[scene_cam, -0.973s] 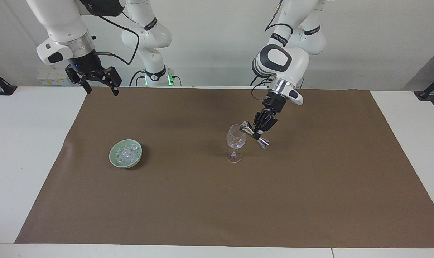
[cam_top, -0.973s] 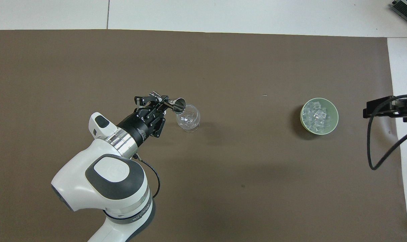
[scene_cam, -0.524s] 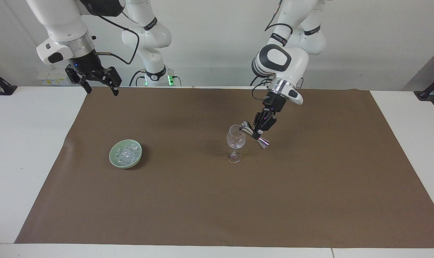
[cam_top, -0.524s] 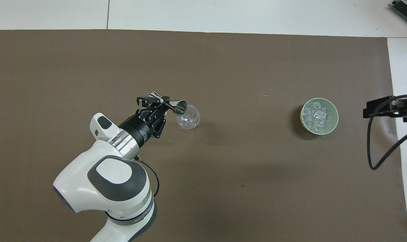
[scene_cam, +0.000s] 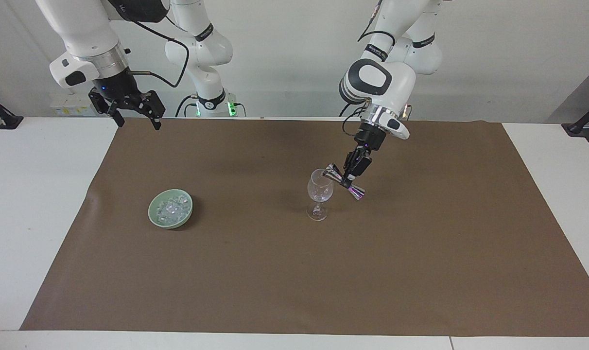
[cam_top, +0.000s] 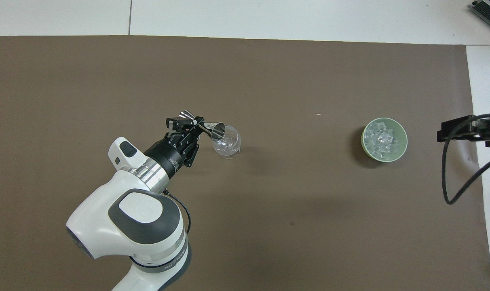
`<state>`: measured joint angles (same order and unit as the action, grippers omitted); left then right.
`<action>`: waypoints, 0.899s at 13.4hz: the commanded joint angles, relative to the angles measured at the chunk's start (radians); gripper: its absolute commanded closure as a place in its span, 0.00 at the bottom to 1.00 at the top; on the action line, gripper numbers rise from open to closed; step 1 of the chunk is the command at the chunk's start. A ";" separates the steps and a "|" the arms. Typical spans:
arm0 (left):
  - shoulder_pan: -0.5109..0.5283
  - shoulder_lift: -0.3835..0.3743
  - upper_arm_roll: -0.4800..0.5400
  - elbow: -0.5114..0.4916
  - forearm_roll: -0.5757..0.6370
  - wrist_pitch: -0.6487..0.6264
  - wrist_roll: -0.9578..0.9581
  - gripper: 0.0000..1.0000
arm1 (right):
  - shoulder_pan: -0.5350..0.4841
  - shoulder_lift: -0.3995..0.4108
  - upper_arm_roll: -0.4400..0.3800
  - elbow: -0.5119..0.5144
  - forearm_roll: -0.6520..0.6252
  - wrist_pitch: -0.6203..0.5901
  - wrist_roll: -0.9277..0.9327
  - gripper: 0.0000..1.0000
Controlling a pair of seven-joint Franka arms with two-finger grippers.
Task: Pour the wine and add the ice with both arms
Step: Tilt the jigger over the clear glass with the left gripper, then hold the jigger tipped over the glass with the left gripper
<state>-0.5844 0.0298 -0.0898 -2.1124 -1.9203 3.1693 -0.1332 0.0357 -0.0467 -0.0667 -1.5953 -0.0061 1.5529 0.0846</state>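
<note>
A clear stemmed glass [scene_cam: 320, 192] [cam_top: 227, 141] stands on the mat toward the left arm's end. My left gripper [scene_cam: 348, 181] [cam_top: 196, 123] is shut on the waist of a steel jigger [scene_cam: 344, 181] [cam_top: 206, 126]. The jigger is tilted, with one cup's mouth at the glass's rim. Wine is not visible; the glass shows only clear glints. The ice [scene_cam: 172, 207] [cam_top: 380, 139] fills a pale green bowl [scene_cam: 153, 216] [cam_top: 404, 139] toward the right arm's end. My right gripper [scene_cam: 138, 122] [cam_top: 467, 130] hangs open and empty, high over the mat's edge by that arm's base.
A brown mat [scene_cam: 294, 272] [cam_top: 269, 72] covers most of the white table [scene_cam: 32, 204]. Black clamps [scene_cam: 3, 116] sit at the table's corners nearest the robots. A loose black cable [cam_top: 455, 178] droops from the right arm.
The left wrist has barely moved, keeping the jigger tilted over the glass. The right arm, bowl and glass have stayed put.
</note>
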 commanded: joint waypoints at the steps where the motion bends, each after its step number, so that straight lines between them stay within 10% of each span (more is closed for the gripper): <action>1: -0.025 0.007 0.008 0.017 0.001 0.038 0.021 1.00 | -0.005 -0.019 0.001 -0.018 0.020 -0.007 -0.023 0.00; 12: -0.043 0.019 0.002 0.031 0.023 0.089 0.087 1.00 | -0.005 -0.019 0.001 -0.018 0.020 -0.007 -0.023 0.00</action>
<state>-0.6011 0.0337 -0.1001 -2.1015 -1.9060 3.2241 -0.0657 0.0357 -0.0467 -0.0666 -1.5953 -0.0061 1.5529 0.0846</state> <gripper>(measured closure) 0.797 0.000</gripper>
